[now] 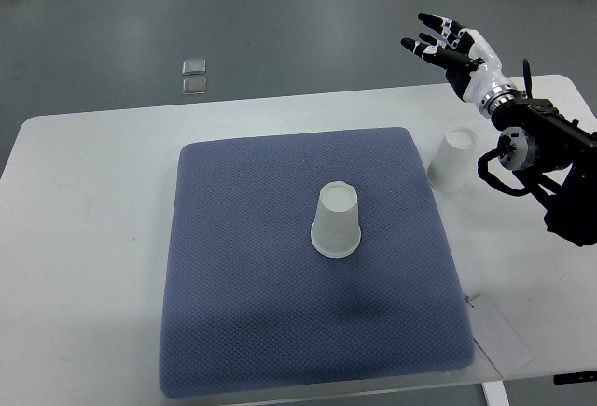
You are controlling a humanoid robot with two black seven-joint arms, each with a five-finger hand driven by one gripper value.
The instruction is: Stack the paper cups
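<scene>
Nearest, a paper cup [337, 220] stood upside down mid-mat [233, 313]. Another cup [451, 158], seemingly inverted too, sat on the worktop [84, 238] beside the mat, near the right hand [454, 47], whose fingers [431, 21] were spread, empty.

1. No text, label, brand, number or sign can be read anywhere in the top view.
2. The two paper cups, one [337, 221] at the centre of the blue mat [233, 331] and the other [451, 158] at its 2 o'clock side, show plain white walls.
3. A white card [499, 333] at 5 o'clock shows no legible print.
</scene>
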